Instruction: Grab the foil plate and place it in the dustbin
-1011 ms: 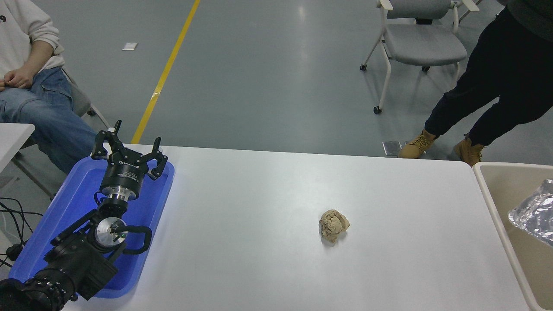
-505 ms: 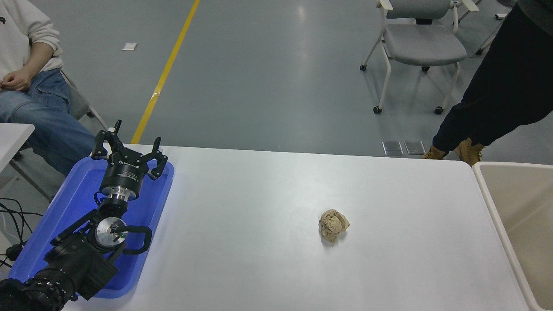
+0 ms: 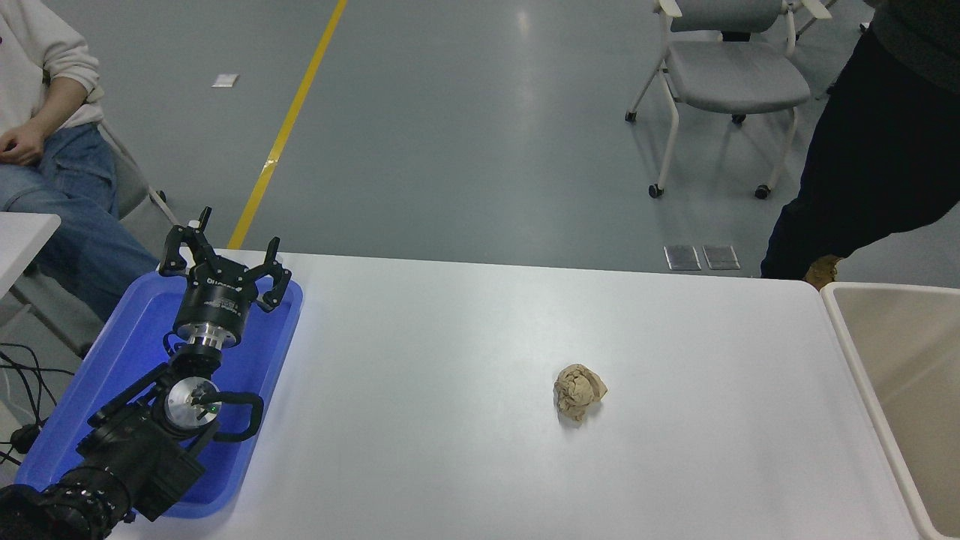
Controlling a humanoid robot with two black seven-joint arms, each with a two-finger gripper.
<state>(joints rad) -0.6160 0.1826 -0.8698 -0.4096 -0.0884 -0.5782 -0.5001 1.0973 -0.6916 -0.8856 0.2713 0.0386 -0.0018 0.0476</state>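
The dustbin (image 3: pixel 851 334) is a beige bin with a thick pale rim at the table's right edge; only its left part shows, with smooth tan inside. The foil plate is out of view. My left gripper (image 3: pixel 225 251) is parked at the lower left over a blue tray, its fingers spread open and empty. My right arm and gripper are out of view.
A blue plastic tray (image 3: pixel 142 341) lies at the table's left end under the left arm. A crumpled brown paper ball (image 3: pixel 578 391) sits right of the table's middle. A person (image 3: pixel 45 142) sits at the far left. Another person (image 3: pixel 877 150) stands behind the bin. A chair (image 3: pixel 731 75) stands beyond.
The foil plate showed over the bin one second ago and is gone from view since. The standing person shifted to the right behind the bin. My left arm has not moved.
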